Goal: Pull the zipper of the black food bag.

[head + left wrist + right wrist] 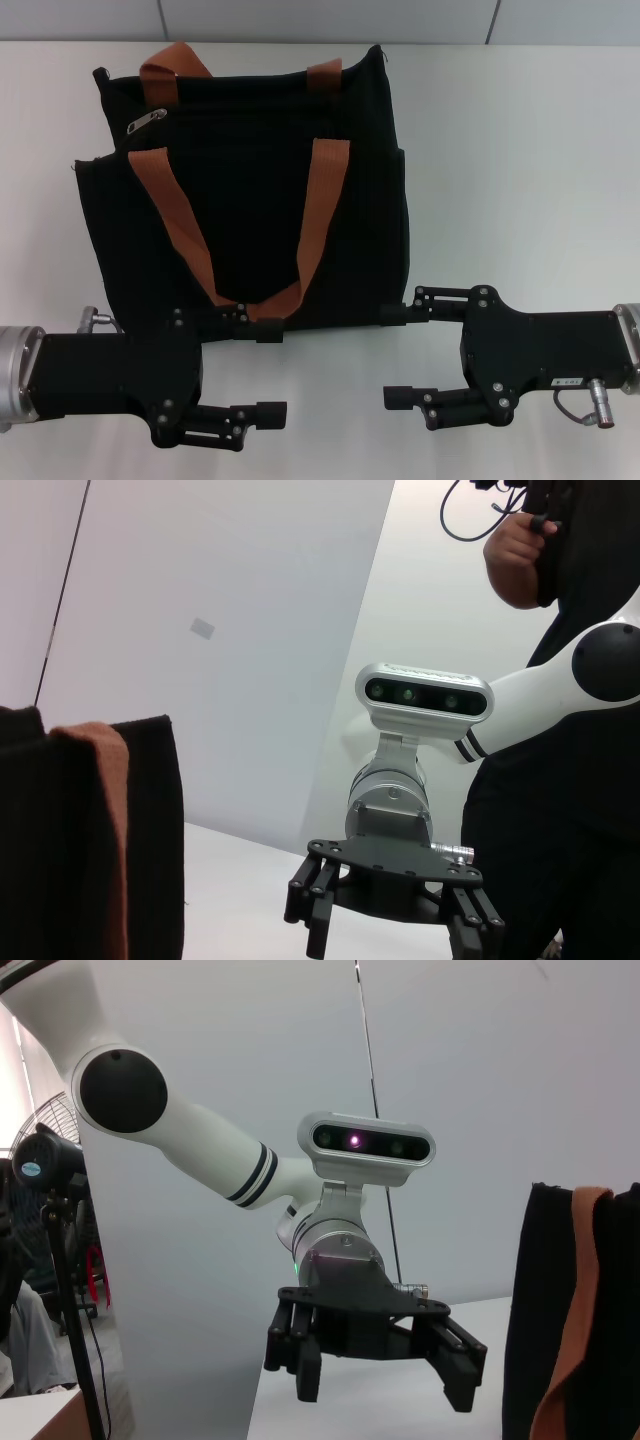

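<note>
The black food bag [250,110] stands upright on the white table [520,150], left of centre. Its front orange-brown handle [322,195] hangs down the near face. The silver zipper pull tab [146,122] lies near the bag's top left corner, beside the rear handle. My left gripper [268,370] is open at the front left, its upper finger close to the bag's bottom edge. My right gripper [395,356] is open at the front right, facing the left one. The left wrist view shows the bag's side [150,840] and the right gripper [392,930]. The right wrist view shows the bag [550,1300] and the left gripper [382,1385].
A person in black [570,780] stands behind the right arm. A fan [45,1155] on a stand is off the table beyond the left arm. Bare table lies to the right of the bag and between the grippers.
</note>
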Controlling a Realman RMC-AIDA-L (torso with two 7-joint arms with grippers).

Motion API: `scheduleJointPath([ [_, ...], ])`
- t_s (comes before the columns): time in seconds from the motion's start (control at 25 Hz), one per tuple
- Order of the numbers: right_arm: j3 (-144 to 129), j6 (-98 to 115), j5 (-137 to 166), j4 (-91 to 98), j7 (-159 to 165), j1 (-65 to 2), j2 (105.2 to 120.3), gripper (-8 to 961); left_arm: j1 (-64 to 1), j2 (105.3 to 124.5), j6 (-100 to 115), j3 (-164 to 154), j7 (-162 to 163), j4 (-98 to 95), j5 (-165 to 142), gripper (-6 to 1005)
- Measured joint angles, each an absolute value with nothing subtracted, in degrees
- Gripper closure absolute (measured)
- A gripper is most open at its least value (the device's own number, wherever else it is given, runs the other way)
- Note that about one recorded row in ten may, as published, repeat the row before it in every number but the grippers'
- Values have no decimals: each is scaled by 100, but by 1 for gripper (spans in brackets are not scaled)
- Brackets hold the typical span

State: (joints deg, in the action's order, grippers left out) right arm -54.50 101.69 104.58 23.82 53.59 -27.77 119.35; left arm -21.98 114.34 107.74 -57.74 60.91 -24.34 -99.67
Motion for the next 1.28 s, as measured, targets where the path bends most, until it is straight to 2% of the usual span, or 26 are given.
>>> scheduleJointPath([
  [0.76, -5433, 10156, 10458, 2382, 5361, -2786, 11935, 199, -2172, 11474, 10777, -5730, 5892, -2410, -9955, 187],
  [0.88, -5426, 10169, 10459, 2382, 5361, -2786, 11935, 199, -2231, 11599, 11053, -5199, 5849, -2427, -9919, 187],
  [0.96, -5429, 10174, 10459, 2382, 5361, -2777, 11935, 199, -2231, 11599, 11053, -5199, 5849, -2427, -9919, 187],
  [1.08, -5434, 10175, 10459, 2382, 5361, -2776, 11935, 199, -2161, 11783, 11533, -3892, 5676, -2380, -9365, 187],
  [1.28, -5414, 10183, 10459, 2382, 5357, -2763, 11927, 199, -1907, 11834, 11438, -3266, 5517, -1981, -7983, 187],
])
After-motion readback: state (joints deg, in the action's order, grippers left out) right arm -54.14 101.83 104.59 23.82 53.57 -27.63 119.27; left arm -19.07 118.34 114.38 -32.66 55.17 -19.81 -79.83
